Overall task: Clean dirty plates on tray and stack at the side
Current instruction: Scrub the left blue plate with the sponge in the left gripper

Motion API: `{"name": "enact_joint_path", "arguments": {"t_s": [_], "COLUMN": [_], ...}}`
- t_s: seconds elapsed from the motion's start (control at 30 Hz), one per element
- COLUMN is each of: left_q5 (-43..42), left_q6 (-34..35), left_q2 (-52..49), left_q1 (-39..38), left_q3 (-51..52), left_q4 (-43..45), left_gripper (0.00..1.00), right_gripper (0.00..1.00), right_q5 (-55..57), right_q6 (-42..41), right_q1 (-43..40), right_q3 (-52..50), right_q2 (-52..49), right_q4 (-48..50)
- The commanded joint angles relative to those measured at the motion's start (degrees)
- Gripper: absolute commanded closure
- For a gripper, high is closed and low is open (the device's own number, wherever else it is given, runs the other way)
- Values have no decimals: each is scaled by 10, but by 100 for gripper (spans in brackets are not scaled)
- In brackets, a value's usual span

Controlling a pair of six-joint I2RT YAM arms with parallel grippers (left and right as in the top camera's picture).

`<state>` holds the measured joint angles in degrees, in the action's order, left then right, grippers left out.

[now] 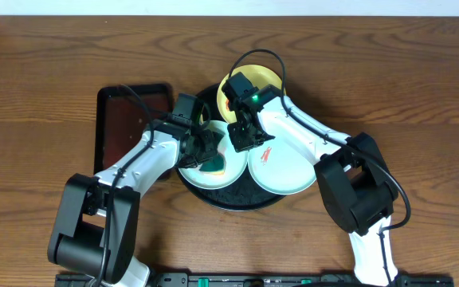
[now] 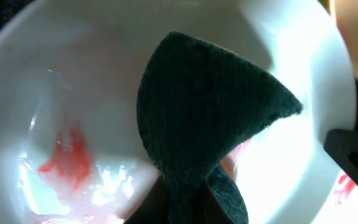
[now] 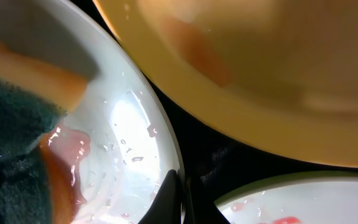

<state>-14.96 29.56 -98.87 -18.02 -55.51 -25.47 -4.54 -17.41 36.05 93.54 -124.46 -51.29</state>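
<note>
Three plates sit on the round black tray (image 1: 231, 199): a pale yellow plate (image 1: 257, 78) at the back, a mint-white plate (image 1: 220, 177) on the left and another mint-white plate (image 1: 289, 171) on the right, which carries a red smear (image 1: 268, 155). My left gripper (image 1: 202, 151) is shut on a green and orange sponge (image 2: 210, 118), pressed into the left plate (image 2: 104, 62) beside a red smear (image 2: 70, 158). The right gripper (image 3: 179, 196) is shut on that plate's rim (image 3: 166, 130). In the right wrist view the sponge (image 3: 11, 124) lies at the left, the yellow plate (image 3: 260, 74) above.
A rectangular reddish-brown tray (image 1: 130, 127) lies on the wooden table just left of the black tray, under my left arm. Both arms cross over the black tray, close together. The right plate's edge (image 3: 303, 199) shows beside the right fingers.
</note>
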Motion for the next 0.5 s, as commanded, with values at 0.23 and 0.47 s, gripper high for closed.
{"name": "enact_joint_path", "arguments": {"t_s": [0.23, 0.47], "left_q5": [306, 316], "left_q6": [-59, -143], "left_q2": [-21, -21], "left_q1": [17, 17], "left_q3": [12, 12], "left_q4": [-10, 20], "left_gripper": [92, 92], "right_gripper": [99, 99], "right_q5": [26, 26], "right_q6": [-1, 8], "right_q1": [-9, -9], "right_q3": [-4, -4], "right_q2": [-12, -12], "right_q4": [-10, -16]}}
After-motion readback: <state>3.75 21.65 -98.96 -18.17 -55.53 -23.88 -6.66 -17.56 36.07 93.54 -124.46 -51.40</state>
